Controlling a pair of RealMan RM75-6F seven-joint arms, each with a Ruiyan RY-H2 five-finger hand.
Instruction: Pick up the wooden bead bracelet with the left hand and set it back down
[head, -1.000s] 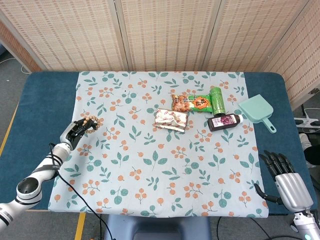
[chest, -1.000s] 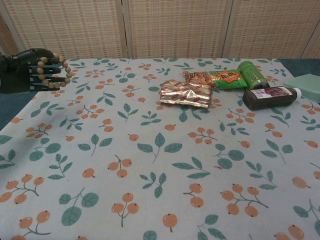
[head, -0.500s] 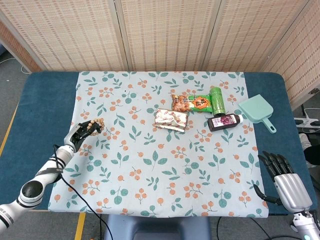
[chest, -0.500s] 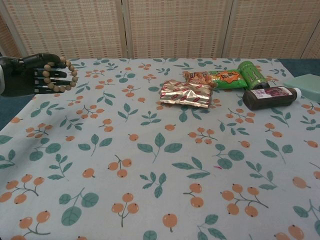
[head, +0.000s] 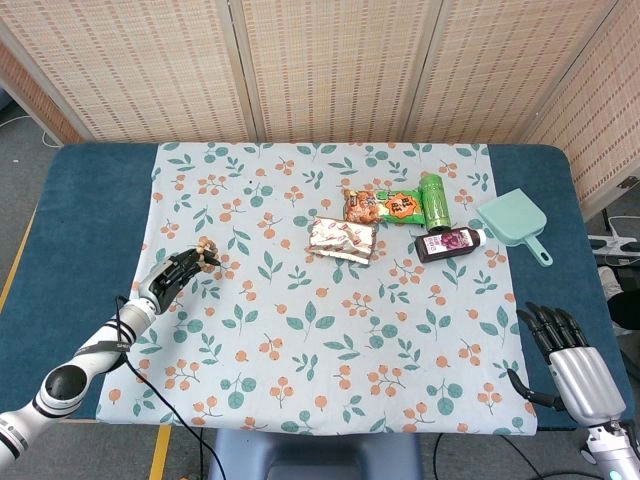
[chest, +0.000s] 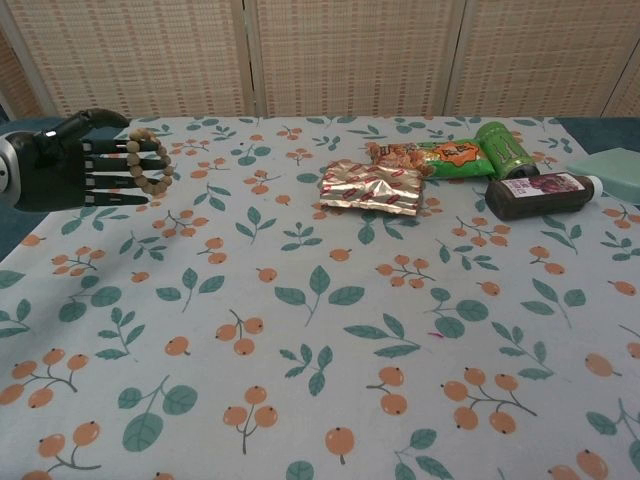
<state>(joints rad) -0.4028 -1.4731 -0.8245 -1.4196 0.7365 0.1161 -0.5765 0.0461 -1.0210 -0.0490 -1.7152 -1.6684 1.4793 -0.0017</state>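
My left hand (head: 173, 275) (chest: 70, 168) hovers over the left part of the floral cloth and holds the wooden bead bracelet (head: 207, 254) (chest: 150, 162) looped over its fingertips, lifted off the cloth. The beads are light brown and hang in a ring at the front of the fingers. My right hand (head: 566, 352) rests at the table's near right corner, fingers apart, holding nothing; the chest view does not show it.
A silver snack packet (head: 341, 239) (chest: 376, 187), an orange-green snack bag (head: 384, 206), a green can (head: 434, 200) and a dark bottle (head: 449, 243) (chest: 540, 195) lie at the back right. A teal dustpan (head: 512, 222) sits to the right of them.
My left hand has carried the bracelet to the right and nearer the middle of the cloth, and the ring has slid out toward the fingertips. The right hand has not moved.
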